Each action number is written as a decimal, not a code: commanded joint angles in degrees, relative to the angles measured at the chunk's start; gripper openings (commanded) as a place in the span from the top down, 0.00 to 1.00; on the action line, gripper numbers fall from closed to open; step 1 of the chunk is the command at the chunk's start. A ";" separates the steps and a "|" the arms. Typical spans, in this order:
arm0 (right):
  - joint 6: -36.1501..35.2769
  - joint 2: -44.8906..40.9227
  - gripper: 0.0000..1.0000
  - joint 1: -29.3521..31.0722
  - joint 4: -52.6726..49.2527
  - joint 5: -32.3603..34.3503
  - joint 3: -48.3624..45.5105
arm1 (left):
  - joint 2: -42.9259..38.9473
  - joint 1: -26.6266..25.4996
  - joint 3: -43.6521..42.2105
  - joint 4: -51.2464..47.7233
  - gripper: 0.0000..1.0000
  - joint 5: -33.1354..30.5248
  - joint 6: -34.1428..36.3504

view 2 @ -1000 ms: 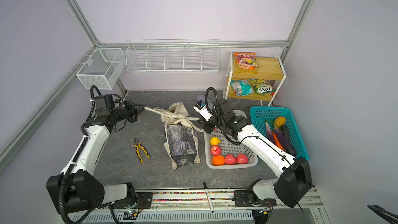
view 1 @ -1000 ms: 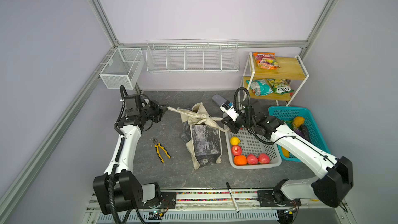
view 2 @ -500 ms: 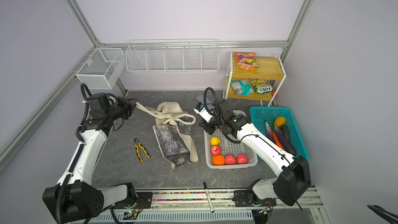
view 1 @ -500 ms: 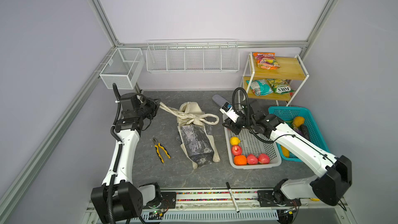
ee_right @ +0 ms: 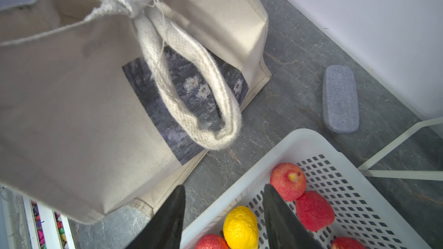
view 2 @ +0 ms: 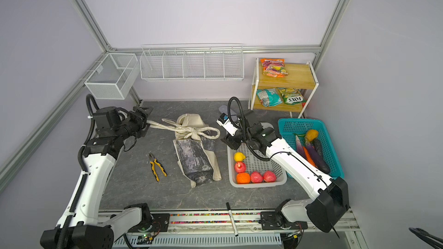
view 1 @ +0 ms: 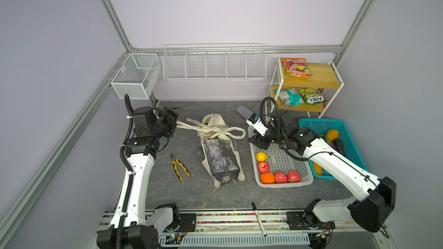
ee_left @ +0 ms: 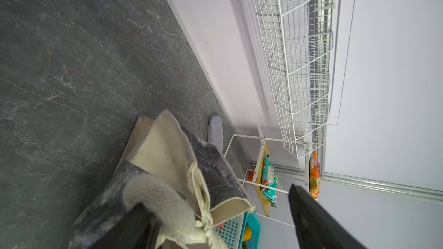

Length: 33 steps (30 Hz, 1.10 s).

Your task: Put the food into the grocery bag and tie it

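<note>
The grocery bag (view 1: 220, 156), cream canvas with a grey-black marbled panel, stands upright mid-table; what is inside is hidden. Its two handles are tied in a knot (view 1: 215, 134). One handle loop (ee_left: 158, 195) still rests against a finger of my open left gripper (view 1: 173, 122), whose jaws stand wide apart. The other loop (ee_right: 206, 106) hangs free, apart from my right gripper (ee_right: 223, 190). That gripper is open and empty above the white basket's rim (view 1: 252, 140). Food stays in that basket: a lemon (view 1: 261, 156), red apples (view 1: 280, 176) and an orange (view 1: 267, 177).
A teal basket (view 1: 309, 123) with vegetables stands at the right. Snack packets (view 1: 288, 97) lie on the wooden shelf rack (view 1: 321, 80). Yellow pliers (view 1: 179, 166) lie left of the bag, a grey case (view 1: 243, 112) behind it, a marker (view 1: 258, 219) on the front rail.
Both grippers have opened from shut. The handles they were pulling taut have slackened, the right loop has dropped away, and the bag has settled onto the table.
</note>
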 commanded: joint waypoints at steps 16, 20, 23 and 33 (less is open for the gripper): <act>5.29 -5.88 0.35 -9.62 5.00 3.70 1.20 | -8.75 -0.21 9.41 -22.42 0.15 -13.14 10.18; 9.34 -7.30 0.35 -12.22 7.64 4.63 -1.92 | -6.68 -0.19 14.31 -22.57 0.15 -20.34 15.80; 11.80 -8.89 0.34 -14.17 9.84 5.79 -4.78 | -6.00 -0.18 15.53 -20.55 0.15 -27.50 20.00; 19.08 -18.12 0.11 -22.79 25.29 18.18 -21.85 | -12.48 -0.16 -4.73 1.56 0.04 -52.48 32.79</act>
